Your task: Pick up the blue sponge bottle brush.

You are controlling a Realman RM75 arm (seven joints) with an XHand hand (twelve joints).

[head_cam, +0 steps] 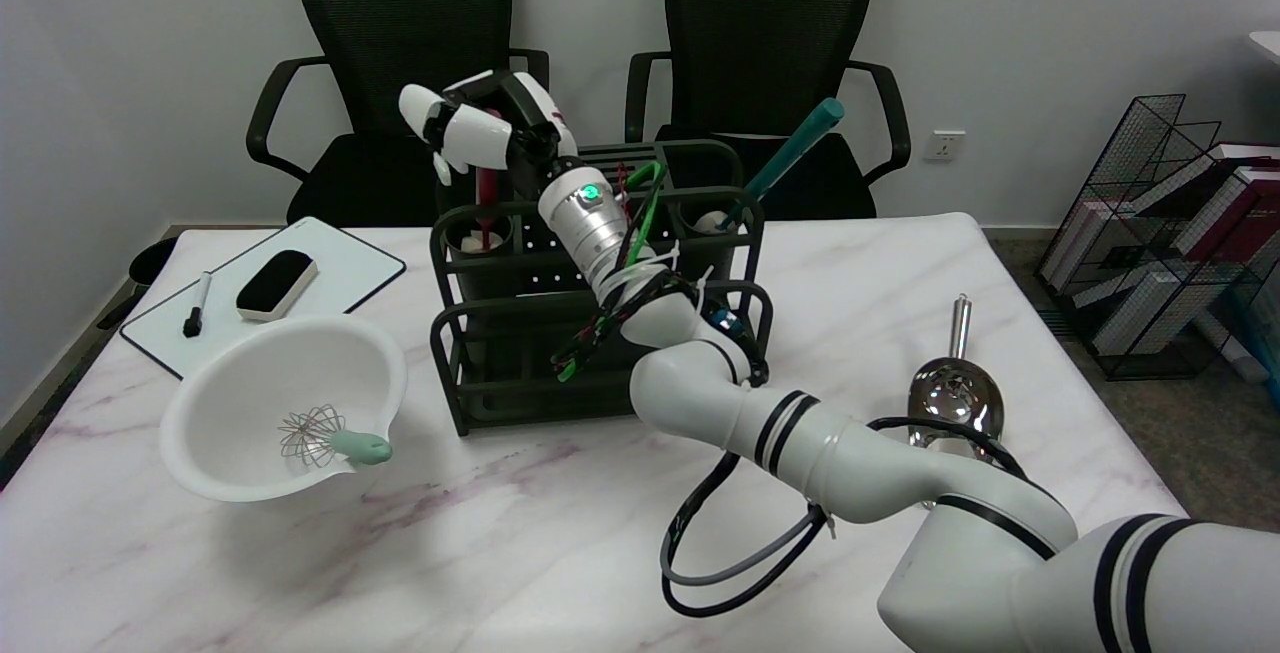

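A brush with a long teal-blue handle (795,153) leans up and to the right out of the back right cup of the black wire rack (600,403), with a pale head (712,223) down in the cup. My right hand (480,123) is far from it, over the rack's back left cup. There a red-handled utensil (487,203) stands upright, and its top runs up into the hand. The fingers are partly curled around that top. They grip it.
A white bowl (250,373) with a green-handled whisk (330,438) sits front left. Behind it lies a whiteboard (340,273) with an eraser (276,284) and a marker (196,305). A metal scoop (955,388) lies to the right. Two black chairs stand behind the table.
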